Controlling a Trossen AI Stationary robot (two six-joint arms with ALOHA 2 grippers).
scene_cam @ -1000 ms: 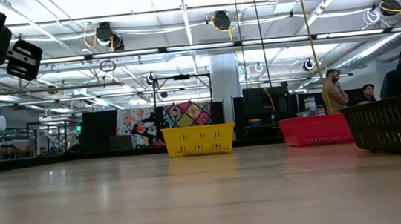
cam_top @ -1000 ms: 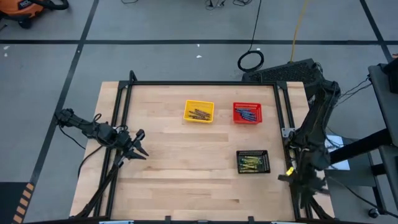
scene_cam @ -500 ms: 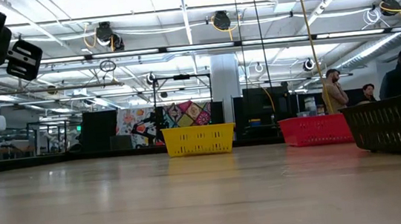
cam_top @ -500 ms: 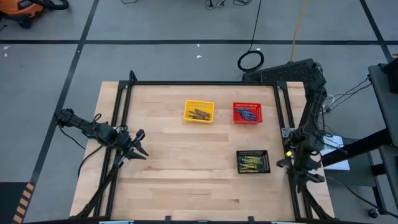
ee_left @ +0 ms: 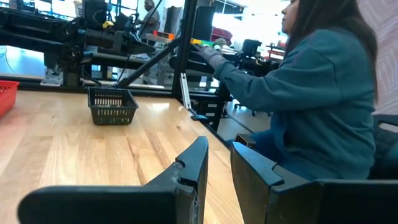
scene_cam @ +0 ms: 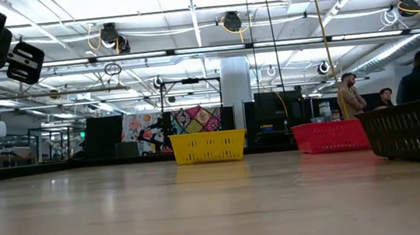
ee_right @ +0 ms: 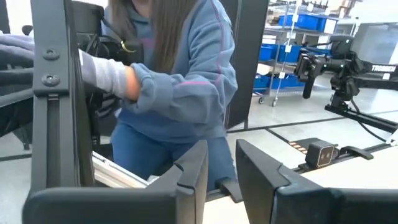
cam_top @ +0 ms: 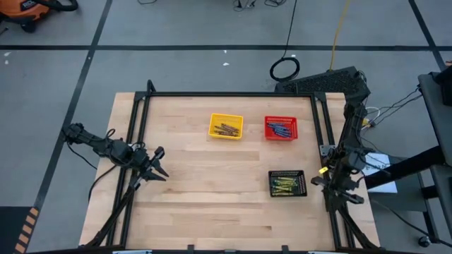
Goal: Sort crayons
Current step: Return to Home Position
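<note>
bench point(cam_top: 212, 204): pale wood with a black frame point(cam_top: 226, 94) along its edges; it carried three mesh baskets.
person point(ee_right: 180, 81): in a blue sweater, close in front of the right hand, off the bench.
left hand point(cam_top: 159, 164): hovered at the bench's left side, fingers a little apart, empty.
right hand point(ee_right: 222, 155): hung at the bench's right edge, fingers a little apart, empty.
black basket point(cam_top: 302, 183): just beside the right hand, well apart from the left hand.
red basket point(cam_top: 281, 118): farther from the right hand than the black basket.
yellow basket point(cam_top: 214, 127): beside the red basket, on the left hand's side.
crayons point(cam_top: 284, 185): yellow-olive ones lay in the black basket, blue in the red, brown in the yellow.
</note>
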